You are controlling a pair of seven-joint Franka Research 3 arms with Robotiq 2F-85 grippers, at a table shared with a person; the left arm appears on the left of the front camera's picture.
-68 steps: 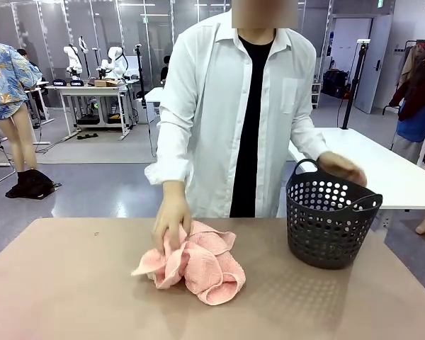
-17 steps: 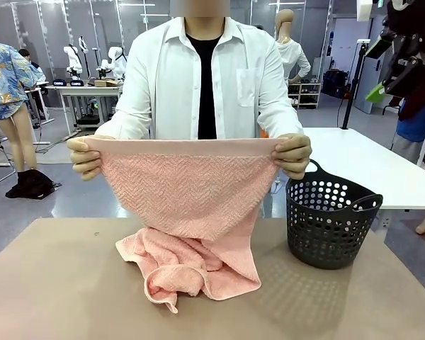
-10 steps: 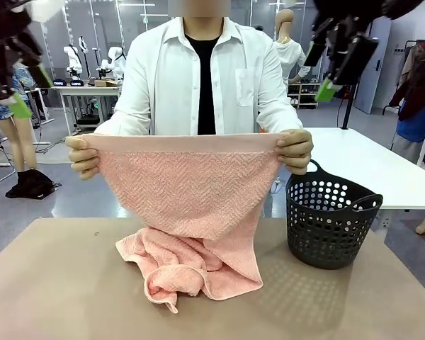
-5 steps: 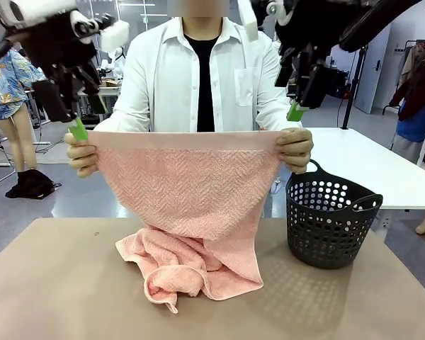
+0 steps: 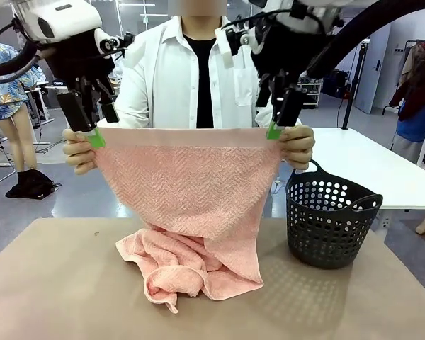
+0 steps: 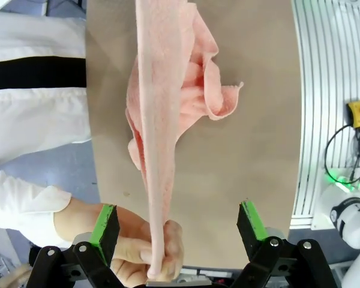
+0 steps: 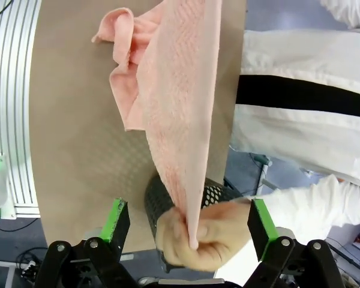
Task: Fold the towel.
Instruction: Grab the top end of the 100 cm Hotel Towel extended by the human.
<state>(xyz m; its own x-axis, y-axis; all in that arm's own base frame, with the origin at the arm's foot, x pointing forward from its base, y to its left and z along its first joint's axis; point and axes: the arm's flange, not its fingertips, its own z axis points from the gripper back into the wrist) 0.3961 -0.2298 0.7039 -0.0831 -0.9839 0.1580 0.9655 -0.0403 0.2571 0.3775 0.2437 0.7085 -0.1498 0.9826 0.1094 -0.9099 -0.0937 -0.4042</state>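
**A:** Where is the towel?

**B:** A person at the far side of the table (image 5: 57,283) holds the towel (image 5: 188,184) up. Its plain band is stretched level at the top between the person's hand on the picture's left (image 5: 78,150) and the person's hand on the picture's right (image 5: 299,147). The herringbone part hangs down, and the lower end lies bunched on the table.

**A:** And the robot's left hand?

**B:** The robot's left hand (image 5: 99,126) is up at the top corner on the picture's left, fingers spread wide and grasping nothing. In its wrist view, the towel's edge and the person's fist pinching it sit between the two green pads. I cannot tell whether a pad touches the person.

**A:** The other one?

**B:** The robot's right hand (image 5: 278,122) is at the opposite top corner, also released and wide. It straddles the towel's edge and the person's fingers there, with no grip on the cloth.

**A:** Anything else?

**B:** A dark perforated basket (image 5: 331,219) stands on the table, just beside the hanging towel toward the picture's right
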